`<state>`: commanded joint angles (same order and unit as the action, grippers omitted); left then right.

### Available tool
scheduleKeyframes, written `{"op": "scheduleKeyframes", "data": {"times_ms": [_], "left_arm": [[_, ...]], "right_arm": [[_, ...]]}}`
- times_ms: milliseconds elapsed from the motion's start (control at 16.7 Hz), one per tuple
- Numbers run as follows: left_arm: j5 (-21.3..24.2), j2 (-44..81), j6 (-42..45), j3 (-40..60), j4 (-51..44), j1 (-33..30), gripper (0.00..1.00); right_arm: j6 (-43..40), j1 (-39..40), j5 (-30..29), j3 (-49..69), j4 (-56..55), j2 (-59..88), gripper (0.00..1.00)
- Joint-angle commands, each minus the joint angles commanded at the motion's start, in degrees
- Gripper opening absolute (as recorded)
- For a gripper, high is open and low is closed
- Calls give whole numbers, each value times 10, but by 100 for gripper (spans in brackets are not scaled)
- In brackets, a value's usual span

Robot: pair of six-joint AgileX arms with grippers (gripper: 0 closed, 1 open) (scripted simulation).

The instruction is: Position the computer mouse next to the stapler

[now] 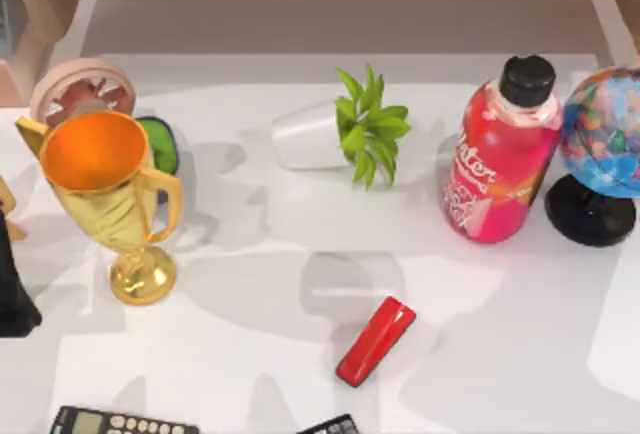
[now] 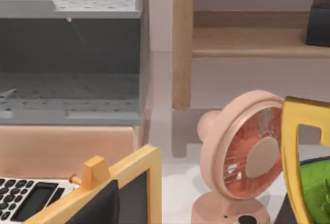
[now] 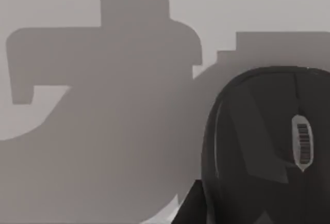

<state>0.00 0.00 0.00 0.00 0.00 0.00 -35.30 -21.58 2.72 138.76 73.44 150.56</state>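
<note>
Stapler (image 1: 375, 341) lies flat and diagonal on the white table (image 1: 250, 284), well in front of the tipped white-potted plant (image 1: 345, 134); gold trophy (image 1: 105, 194) stands far to the stapler's left, pink bottle (image 1: 500, 159) behind it to the right. Computer mouse (image 3: 268, 146) shows close in the right wrist view, scroll wheel up, over the table. Finger state of both grippers: cannot tell.

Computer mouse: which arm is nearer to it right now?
Right. Its wrist camera looks at the computer mouse from close up; the left wrist camera faces the pink fan, at the top view's left.
</note>
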Motion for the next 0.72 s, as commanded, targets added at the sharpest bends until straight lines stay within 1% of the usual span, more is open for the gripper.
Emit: {"op": "scheduleKeyframes", "data": {"times_ms": [240,360,540,720], "left_arm": [[0,0,0,0,0,0,100],[0,0,0,0,0,0,100],[0,0,0,0,0,0,100],[0,0,0,0,0,0,100]], "right_arm": [[3,0,0,0,1,-5,0],[21,-2,2,-7,1,-31,0],[75,5,8,-35,-5,-110,0],[155,35,23,-74,-21,-211,0]]}}
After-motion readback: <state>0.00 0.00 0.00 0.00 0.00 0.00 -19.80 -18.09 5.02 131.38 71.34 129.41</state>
